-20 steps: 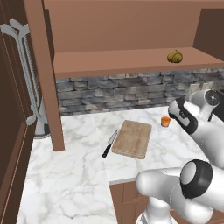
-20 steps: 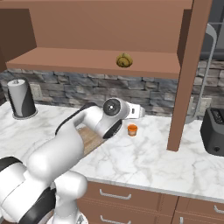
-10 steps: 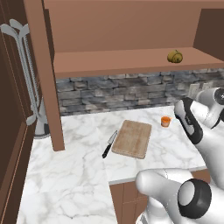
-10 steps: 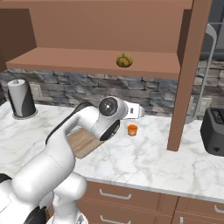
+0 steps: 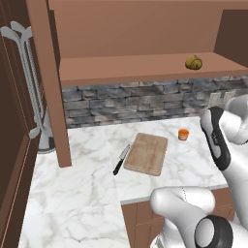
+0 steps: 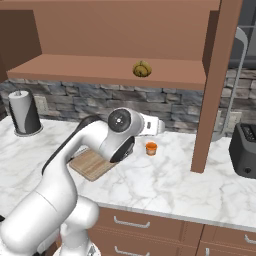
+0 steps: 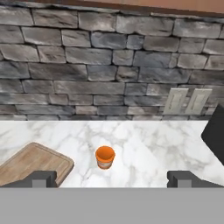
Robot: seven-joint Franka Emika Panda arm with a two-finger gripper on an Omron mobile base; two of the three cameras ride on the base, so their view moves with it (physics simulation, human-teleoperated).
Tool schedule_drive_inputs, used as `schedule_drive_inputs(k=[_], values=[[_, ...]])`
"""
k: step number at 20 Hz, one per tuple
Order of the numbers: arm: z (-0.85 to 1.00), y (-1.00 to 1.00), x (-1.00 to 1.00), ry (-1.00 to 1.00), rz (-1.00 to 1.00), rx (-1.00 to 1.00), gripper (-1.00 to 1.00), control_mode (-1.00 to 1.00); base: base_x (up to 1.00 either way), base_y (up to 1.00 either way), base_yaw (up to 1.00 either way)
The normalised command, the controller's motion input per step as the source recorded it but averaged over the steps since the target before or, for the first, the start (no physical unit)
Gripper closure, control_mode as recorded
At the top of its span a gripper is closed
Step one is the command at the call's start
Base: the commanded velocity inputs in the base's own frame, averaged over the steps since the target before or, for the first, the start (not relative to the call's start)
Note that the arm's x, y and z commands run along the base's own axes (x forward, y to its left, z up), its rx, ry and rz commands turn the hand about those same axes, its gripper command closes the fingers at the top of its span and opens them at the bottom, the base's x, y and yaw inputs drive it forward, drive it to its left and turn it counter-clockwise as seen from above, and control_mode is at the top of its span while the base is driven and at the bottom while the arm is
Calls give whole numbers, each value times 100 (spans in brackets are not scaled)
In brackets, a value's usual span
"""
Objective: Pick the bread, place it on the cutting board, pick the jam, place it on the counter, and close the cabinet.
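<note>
Bread stays on the cabinet shelf while the wide-open gripper has swung toward jam.

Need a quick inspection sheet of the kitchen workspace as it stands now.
Surface: white marble counter.
Job's things: bread sits on the open cabinet shelf; jam stands upright on the counter, apart from the cutting board, which lies flat with nothing on it.
Clutter: knife beside the board; paper towel roll; toaster.
Grippers: gripper open, empty, facing the jam.
Cables: nothing seen.
Surroundings: stone backsplash with wall outlets.
</note>
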Motion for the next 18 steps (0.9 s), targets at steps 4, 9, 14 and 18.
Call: schedule_drive_inputs(k=[4,9,14,18], values=[[35,0,-27,0,0,1,-100,-100,0,0,0],[33,0,-20,0,0,0,-100,-100,0,0,0],[31,0,-14,0,0,0,-100,-100,0,0,0],[30,0,-19,0,0,0,-100,-100,0,0,0]])
